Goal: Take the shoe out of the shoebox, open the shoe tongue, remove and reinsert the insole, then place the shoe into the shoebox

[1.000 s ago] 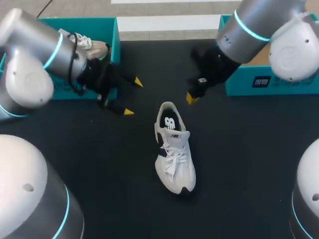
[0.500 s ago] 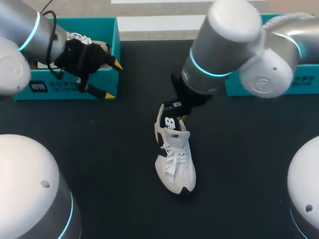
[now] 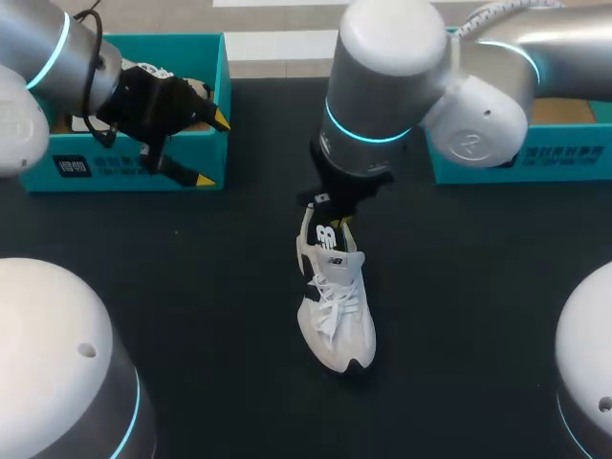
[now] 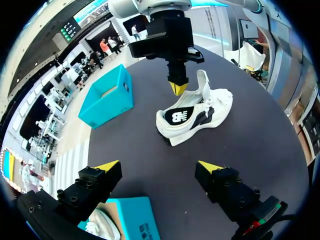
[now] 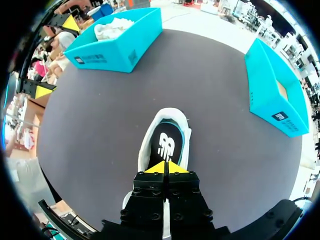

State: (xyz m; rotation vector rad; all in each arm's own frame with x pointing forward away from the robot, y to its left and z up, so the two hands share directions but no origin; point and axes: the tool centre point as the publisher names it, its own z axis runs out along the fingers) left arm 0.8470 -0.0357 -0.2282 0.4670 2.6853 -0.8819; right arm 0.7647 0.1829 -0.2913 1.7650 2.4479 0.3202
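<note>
White lace-up sneaker (image 3: 337, 296) with black insole: standing on its sole mid-table on the black tabletop (image 3: 478, 316). Right gripper (image 3: 337, 223): yellow tips pressed together, empty, over the heel opening. Left gripper (image 3: 212, 150): fingers spread wide, empty, at the front corner of the open teal cardboard shoebox (image 3: 124, 170).

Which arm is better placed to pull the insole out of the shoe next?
Probably the right. Its jaws, shut together, sit just above the shoe at its heel opening, over the insole. The left arm's jaws stand open beside the left shoebox, apart from the shoe.
</note>
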